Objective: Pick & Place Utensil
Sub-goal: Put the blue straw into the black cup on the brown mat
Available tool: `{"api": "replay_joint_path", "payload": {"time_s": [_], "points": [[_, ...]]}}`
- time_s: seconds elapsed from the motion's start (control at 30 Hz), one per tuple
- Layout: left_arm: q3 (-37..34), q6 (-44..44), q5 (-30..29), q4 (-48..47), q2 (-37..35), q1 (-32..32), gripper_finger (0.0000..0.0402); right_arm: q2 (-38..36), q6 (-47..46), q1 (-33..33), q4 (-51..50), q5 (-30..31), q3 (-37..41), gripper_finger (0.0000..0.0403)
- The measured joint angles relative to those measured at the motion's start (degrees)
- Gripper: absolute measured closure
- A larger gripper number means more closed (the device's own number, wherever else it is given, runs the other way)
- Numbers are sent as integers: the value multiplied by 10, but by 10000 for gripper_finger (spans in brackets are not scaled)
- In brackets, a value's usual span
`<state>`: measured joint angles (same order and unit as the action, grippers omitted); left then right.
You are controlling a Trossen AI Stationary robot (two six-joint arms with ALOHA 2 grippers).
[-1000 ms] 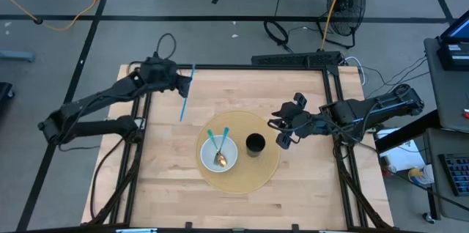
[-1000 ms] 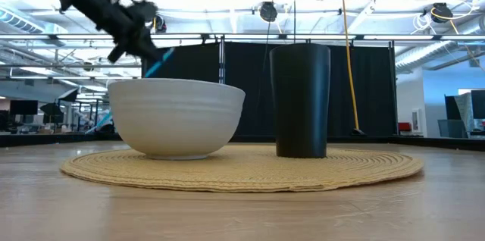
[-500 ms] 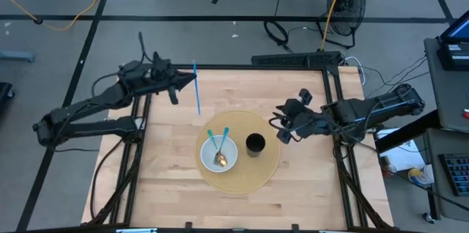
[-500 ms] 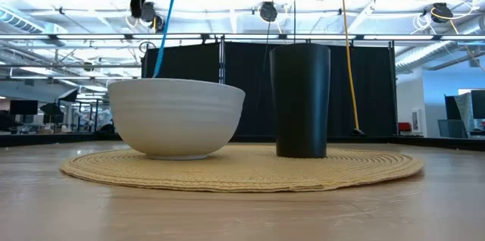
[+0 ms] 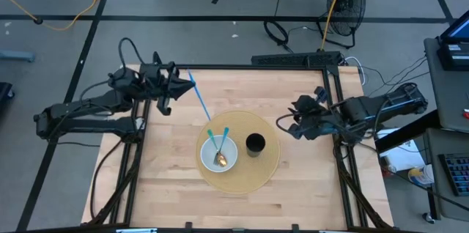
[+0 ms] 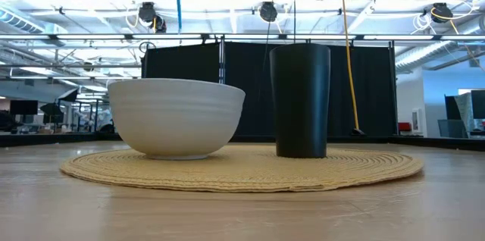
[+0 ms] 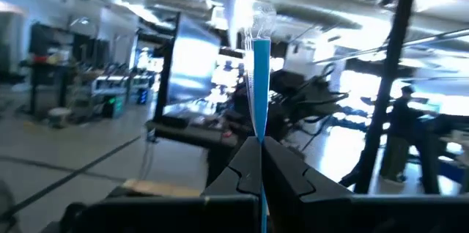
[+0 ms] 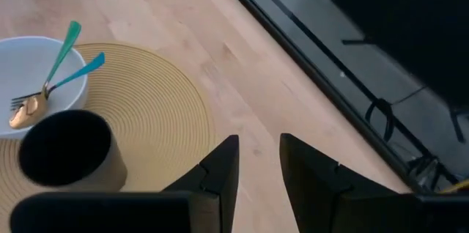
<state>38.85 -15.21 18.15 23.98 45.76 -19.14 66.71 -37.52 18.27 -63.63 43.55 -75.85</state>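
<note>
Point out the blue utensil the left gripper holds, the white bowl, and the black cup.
blue utensil (image 5: 198,100): high view, mid-handle.
white bowl (image 5: 229,150): high view, right inner wall.
black cup (image 5: 255,143): high view, its opening.

A light wooden table (image 5: 161,167) carries one round woven placemat (image 5: 265,168), near its centre, lying flat on the wood.

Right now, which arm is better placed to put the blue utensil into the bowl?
The left. Its gripper is already shut on the blue utensil, raised near the white bowl. The right gripper is open, holds nothing, and sits beyond the black cup.
</note>
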Motion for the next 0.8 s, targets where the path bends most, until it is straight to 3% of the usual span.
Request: {"api": "replay_joint_path", "payload": {"time_s": [0.2, 0.43, 0.8], "points": [[0, 2, -2, 47, 15, 49, 399, -12, 35, 55, -6, 46, 0, 310], [0, 0, -2, 160, 92, 93, 399, -16, 39, 125, -9, 115, 20, 309], [0, -21, -33, 312, 222, 125, 399, -130, -66, 185, 2, 183, 202, 310]]}}
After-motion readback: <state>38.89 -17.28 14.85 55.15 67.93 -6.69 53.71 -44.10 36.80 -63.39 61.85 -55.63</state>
